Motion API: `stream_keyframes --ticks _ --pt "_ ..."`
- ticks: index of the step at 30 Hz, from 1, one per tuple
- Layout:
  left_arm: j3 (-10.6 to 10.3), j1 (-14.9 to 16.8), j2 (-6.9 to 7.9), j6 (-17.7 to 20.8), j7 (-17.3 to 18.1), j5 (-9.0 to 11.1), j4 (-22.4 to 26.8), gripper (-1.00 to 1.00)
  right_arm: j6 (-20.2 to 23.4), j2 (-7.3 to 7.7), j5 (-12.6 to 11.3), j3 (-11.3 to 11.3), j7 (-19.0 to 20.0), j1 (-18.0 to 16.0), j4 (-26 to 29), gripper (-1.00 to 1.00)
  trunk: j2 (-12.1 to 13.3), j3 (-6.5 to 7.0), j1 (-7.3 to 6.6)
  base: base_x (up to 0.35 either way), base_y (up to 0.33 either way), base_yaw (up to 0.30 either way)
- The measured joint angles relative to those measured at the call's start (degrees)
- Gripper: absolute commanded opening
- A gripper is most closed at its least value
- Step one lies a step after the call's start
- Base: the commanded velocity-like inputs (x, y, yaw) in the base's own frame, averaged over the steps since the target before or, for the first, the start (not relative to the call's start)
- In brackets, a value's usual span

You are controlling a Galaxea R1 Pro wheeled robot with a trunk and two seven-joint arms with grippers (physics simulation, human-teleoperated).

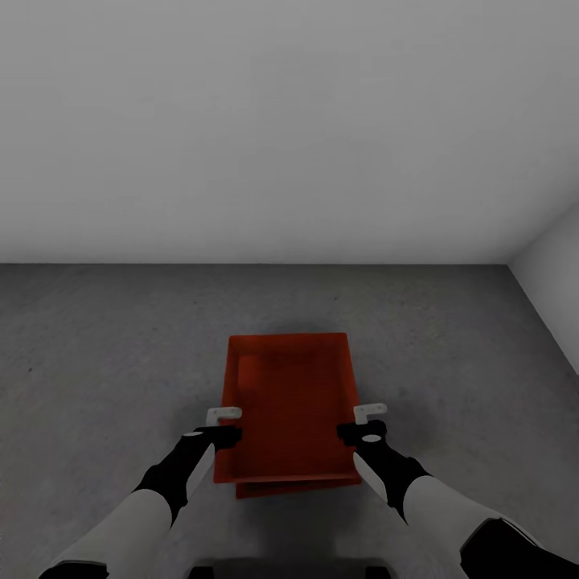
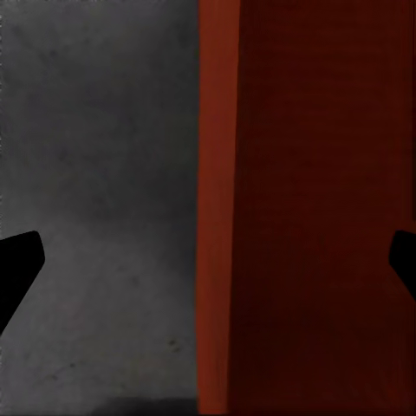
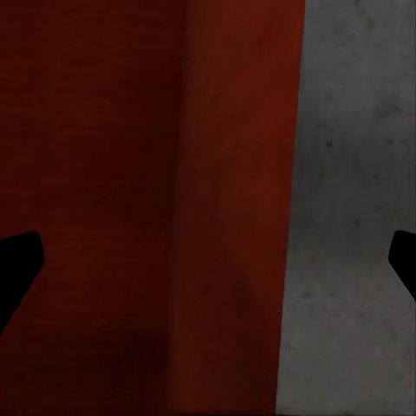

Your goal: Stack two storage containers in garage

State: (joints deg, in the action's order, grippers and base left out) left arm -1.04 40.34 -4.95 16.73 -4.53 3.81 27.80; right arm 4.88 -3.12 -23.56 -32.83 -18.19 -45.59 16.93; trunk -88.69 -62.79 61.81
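Right at the near edge, both pale forearms reach forward and down over the grey concrete floor (image 1: 96,354). Left gripper (image 1: 224,426) sits at the left long wall of the upper storage container (image 1: 289,402), right gripper (image 1: 368,422) at the right long wall, level with each other. Both wrist views have the gripper fingers spread wide, one dark tip either side of the wall, nothing pinched between them. The orange-red bin sits slightly askew on the second storage container (image 1: 297,485), whose rim peeks out as a thin strip under the near end. That lower one rests flat on the concrete. Ribbed base shows dark inside the top bin. Beyond the stack, bare floor runs to a plain white wall (image 1: 289,129), with a corner at far right.
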Motion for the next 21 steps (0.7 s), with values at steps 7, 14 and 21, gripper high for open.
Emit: stream_keyframes --ticks 7,14,21 --pt "0.0 0.0 -0.03 0.0 0.0 0.0 0.0 1.0 -0.1 0.0 0.0 0.0 0.0 0.0 0.0 1.0 2.8 1.26 -1.54 0.0 0.0 0.0" --pt "0.0 0.0 0.02 0.0 0.0 0.0 0.0 1.0 -0.1 0.0 0.0 0.0 0.0 0.0 0.0 1.0 5.6 2.51 -3.08 0.0 0.0 0.0" --pt "0.0 0.0 0.02 0.0 0.0 0.1 -0.1 1.0 -0.2 0.0 0.0 0.0 -0.1 0.0 0.0 1.0 8.4 3.77 -4.61 0.0 0.0 0.0"
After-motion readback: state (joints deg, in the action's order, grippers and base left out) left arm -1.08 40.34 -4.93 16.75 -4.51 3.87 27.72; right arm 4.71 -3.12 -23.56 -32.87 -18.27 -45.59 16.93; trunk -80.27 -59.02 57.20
